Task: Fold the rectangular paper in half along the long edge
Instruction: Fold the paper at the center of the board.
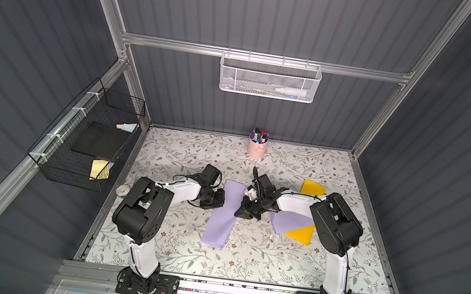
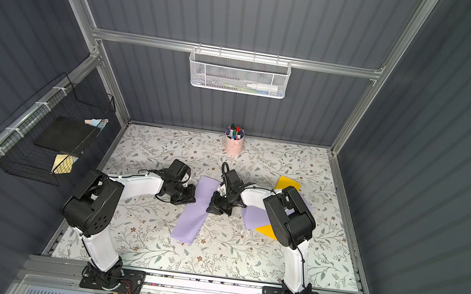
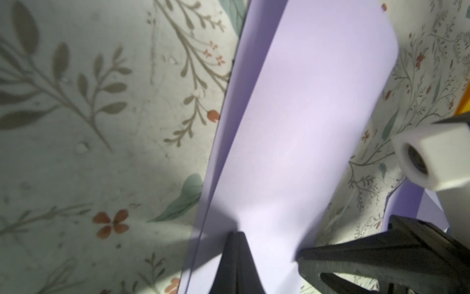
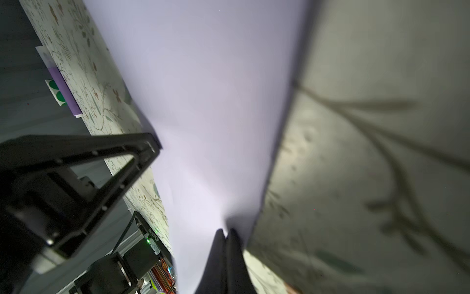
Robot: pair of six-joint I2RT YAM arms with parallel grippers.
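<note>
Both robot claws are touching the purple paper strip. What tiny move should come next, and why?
Probably slide the shut right gripper along the rounded edge of the long purple folded paper strip, pressing down, while the shut left gripper pins the other side. The left wrist view shows two layers already stacked, but the edge beside the right gripper looks puffy, not creased flat.

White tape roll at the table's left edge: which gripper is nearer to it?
Left. The left gripper is at the edge of the lavender paper facing the tape roll; the right gripper is at its opposite edge, farther away.
</note>
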